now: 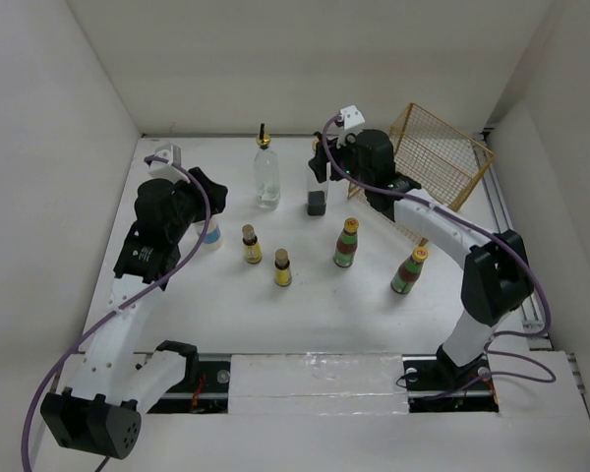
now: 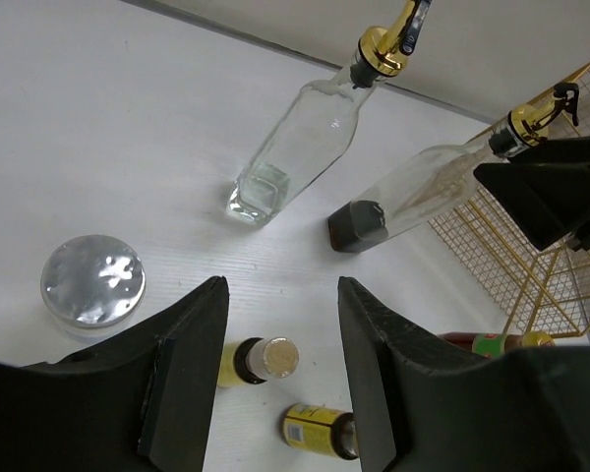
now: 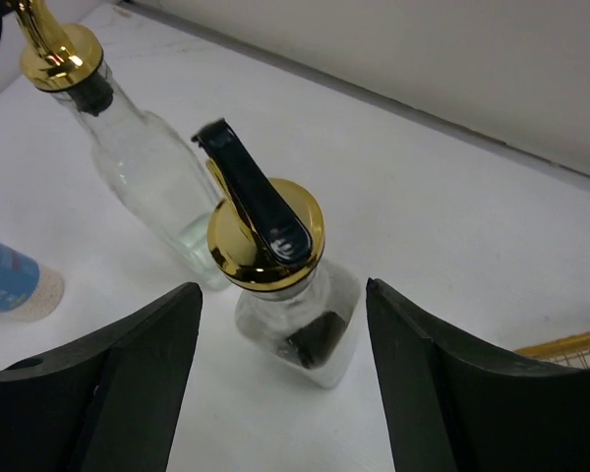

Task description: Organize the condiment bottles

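Observation:
Seven bottles stand on the white table [image 1: 374,324]. A clear glass bottle [image 1: 266,173] with a gold pourer stands at the back. Beside it is a second glass bottle [image 1: 318,197] with dark liquid at its bottom. My right gripper [image 1: 323,160] is open, around that bottle's neck, just below the pourer [image 3: 265,236], not touching it. Two small yellow bottles [image 1: 251,246] [image 1: 282,267] and two green-red labelled bottles [image 1: 346,243] [image 1: 410,270] stand in the middle. The white blue-banded bottle [image 1: 212,234] stands under my left gripper [image 1: 210,191], which is open and empty. In the left wrist view its silver cap [image 2: 93,278] lies left of the fingers [image 2: 192,374].
A gold wire basket [image 1: 442,167] stands at the back right, close behind my right arm. White walls close in the left, back and right sides. A rail runs along the near edge by the arm bases.

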Motion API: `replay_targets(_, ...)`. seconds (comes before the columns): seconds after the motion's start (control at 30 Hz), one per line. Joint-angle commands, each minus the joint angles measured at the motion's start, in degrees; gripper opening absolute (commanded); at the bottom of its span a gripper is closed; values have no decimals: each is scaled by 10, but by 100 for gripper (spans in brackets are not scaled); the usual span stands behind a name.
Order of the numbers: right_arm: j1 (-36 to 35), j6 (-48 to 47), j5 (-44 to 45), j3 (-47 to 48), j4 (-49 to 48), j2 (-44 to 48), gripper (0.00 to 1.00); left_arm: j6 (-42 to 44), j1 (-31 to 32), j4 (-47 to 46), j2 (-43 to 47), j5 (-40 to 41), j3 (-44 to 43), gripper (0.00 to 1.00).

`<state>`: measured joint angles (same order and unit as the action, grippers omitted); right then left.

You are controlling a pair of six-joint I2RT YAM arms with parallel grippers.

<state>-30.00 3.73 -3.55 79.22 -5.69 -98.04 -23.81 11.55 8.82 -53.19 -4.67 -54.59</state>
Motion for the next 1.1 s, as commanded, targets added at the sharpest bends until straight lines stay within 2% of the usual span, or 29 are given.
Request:
replay_targets(0.0, 1, 1, -28, 33, -68, -2, 73, 9, 5, -24, 5, -5, -18, 44)
replay_targets(0.23, 1, 1, -36, 45, -98, -22, 66, 9, 5, -35, 0, -17, -7, 43)
replay_targets(0.4, -5, 1, -16, 52, -108, -45, 48, 9, 5, -40, -5, -17, -7, 42)
replay_targets(0.6, -16, 1, 4, 42, -142, -37, 20, 9, 5, -45, -5, -22, -2, 41)
replay_targets(0.8, -16, 50, -20, 79, -198, 13, 16, 9, 5, -45, -5, -28, -2, 40)
replay_targets(1.07, 17, 44, 30, 181, -185, 57, 16, 9, 5, -50, 1, -33, 4, 40)
